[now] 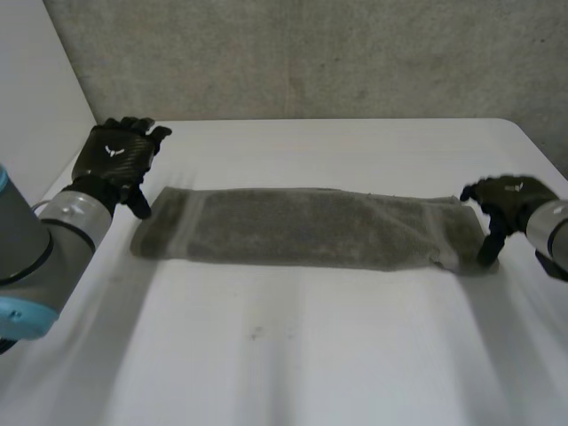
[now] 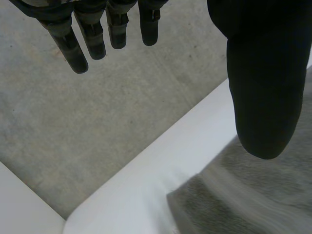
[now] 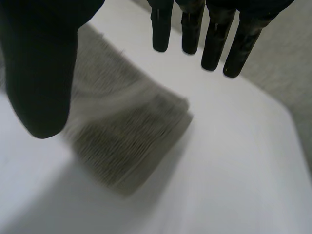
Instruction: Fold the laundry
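**Inspector:** Location of the item?

**Assessor:** The grey towel lies flat on the white table, already a long narrow strip.

**Inspector:** Hands?

**Assessor:** The left hand is at the towel's left end and the right hand at its right end. Both are spread, thumbs apart from straight fingers, pinching nothing.

**Inspector:** Reason for that placement?

**Assessor:** In my judgement, one hand per short end prepares an end-to-end fold.

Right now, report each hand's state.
Left hand: open, holding nothing, at one end of the long grey terry towel.
Right hand: open, holding nothing, at the other end.
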`<state>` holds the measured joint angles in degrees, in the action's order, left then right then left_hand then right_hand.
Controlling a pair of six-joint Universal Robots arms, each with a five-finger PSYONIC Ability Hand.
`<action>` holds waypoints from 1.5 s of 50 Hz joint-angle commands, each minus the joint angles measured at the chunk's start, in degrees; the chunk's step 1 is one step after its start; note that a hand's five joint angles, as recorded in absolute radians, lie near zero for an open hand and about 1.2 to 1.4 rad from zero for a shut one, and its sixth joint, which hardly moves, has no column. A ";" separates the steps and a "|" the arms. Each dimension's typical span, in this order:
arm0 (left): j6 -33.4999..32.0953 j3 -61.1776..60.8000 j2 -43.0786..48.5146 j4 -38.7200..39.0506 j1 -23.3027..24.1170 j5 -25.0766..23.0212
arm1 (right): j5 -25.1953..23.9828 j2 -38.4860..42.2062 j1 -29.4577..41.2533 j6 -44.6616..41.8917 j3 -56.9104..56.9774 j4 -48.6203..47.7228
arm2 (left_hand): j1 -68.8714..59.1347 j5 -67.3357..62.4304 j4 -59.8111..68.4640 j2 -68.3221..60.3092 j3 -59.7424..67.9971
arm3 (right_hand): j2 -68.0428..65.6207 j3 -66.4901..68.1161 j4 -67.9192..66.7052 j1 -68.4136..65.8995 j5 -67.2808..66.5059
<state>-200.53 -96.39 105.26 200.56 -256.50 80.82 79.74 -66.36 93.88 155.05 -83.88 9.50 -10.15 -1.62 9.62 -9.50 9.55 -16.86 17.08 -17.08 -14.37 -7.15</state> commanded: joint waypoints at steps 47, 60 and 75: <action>1.72 -6.70 -3.92 2.56 -0.32 0.12 | -3.27 4.13 16.42 -22.95 9.70 -18.38 | 0.15 1.62 0.38 -0.50 0.45 | -63.14 62.92 -62.92 -65.63 -62.85; 1.63 -7.40 -4.36 2.47 -0.41 0.30 | -10.48 19.95 39.18 -24.44 16.21 -20.75 | 0.15 1.62 0.38 -0.50 0.45 | -63.14 62.92 -62.92 -65.63 -62.85; 1.72 -5.74 -4.18 2.73 3.10 0.48 | -0.12 14.18 38.15 -15.87 14.81 -20.49 | 0.15 1.62 0.38 -0.50 0.45 | 6.86 -7.08 7.08 4.37 7.15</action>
<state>-198.81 -103.54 100.91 203.13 -255.83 81.16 73.42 -44.56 135.33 130.48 -67.54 -11.20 -10.15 -1.62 9.53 -9.44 9.55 -14.08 13.97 -14.09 -12.31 -5.03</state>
